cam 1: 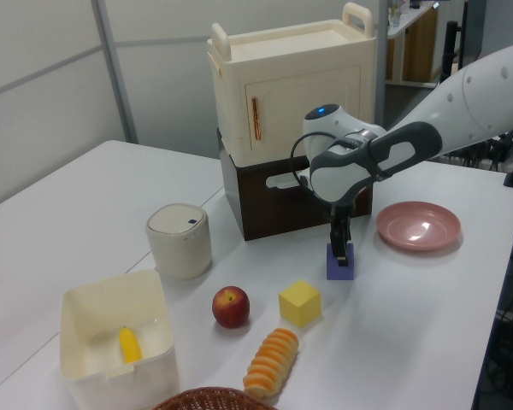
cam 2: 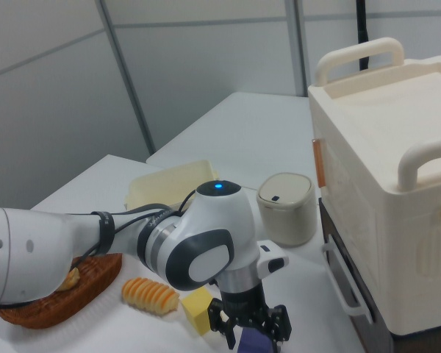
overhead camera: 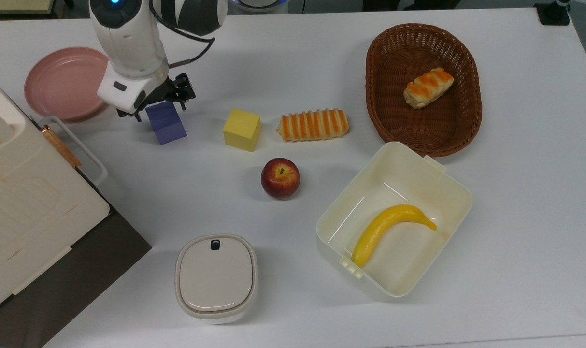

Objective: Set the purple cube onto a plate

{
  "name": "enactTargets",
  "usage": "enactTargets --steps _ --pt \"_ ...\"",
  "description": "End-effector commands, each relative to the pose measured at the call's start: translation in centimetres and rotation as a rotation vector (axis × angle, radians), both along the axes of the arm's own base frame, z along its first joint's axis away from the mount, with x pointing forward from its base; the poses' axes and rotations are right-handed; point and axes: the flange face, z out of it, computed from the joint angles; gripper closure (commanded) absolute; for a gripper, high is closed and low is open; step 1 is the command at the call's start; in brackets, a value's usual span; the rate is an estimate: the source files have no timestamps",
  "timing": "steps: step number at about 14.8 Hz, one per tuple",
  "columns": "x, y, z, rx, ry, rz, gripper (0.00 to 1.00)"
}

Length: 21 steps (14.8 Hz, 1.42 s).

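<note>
The purple cube point(overhead camera: 167, 125) rests on the white table, right of the pink plate point(overhead camera: 63, 82) in the top view. My gripper point(overhead camera: 160, 110) has come down over the cube and is open, one finger on each side of it, with the white hand hiding the cube's far top edge. In the left view the gripper point(cam 1: 340, 253) sits low on the cube point(cam 1: 340, 268), and the plate point(cam 1: 417, 225) lies to its right. In the right view the cube point(cam 2: 258, 344) shows between the black fingers point(cam 2: 224, 323).
A yellow cube point(overhead camera: 242, 129), a striped bread roll point(overhead camera: 313, 124) and an apple point(overhead camera: 280, 178) lie to the top view's right of the purple cube. A wicker basket point(overhead camera: 466, 123), an open box point(overhead camera: 447, 188) with a banana, a lidded pot point(overhead camera: 216, 275) and a cream cabinet point(overhead camera: 27, 203) surround them.
</note>
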Motion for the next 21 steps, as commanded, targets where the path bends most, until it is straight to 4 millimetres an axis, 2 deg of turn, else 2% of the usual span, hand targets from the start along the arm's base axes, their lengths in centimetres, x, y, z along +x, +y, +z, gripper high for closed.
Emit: enactTargets --steps 1,2,3,5,8,11,13,16,17,19,21 --pt "-0.3 0.4 -0.7 -0.006 0.004 0.041 0.16" --pt "-0.3 0.4 -0.7 -0.006 0.004 0.04 0.19" --pt "-0.2 0.4 -0.4 -0.007 0.001 0.04 0.27" --pt "-0.3 0.2 0.4 -0.01 -0.005 0.035 0.27" --pt "-0.8 -0.2 2.9 -0.016 -0.021 0.024 0.27" --pt "-2.1 -2.0 4.9 -0.018 -0.015 -0.003 0.28" --pt "-2.8 -3.2 5.5 -0.016 -0.01 -0.007 0.28" --pt "-4.2 -6.5 5.7 -0.011 -0.005 -0.014 0.28" --pt "-4.5 -7.3 5.5 -0.007 -0.001 -0.003 0.27" --pt "-4.1 -7.0 5.1 0.001 -0.009 -0.011 0.0" --pt "-3.7 -6.3 4.8 0.006 -0.006 0.0 0.0"
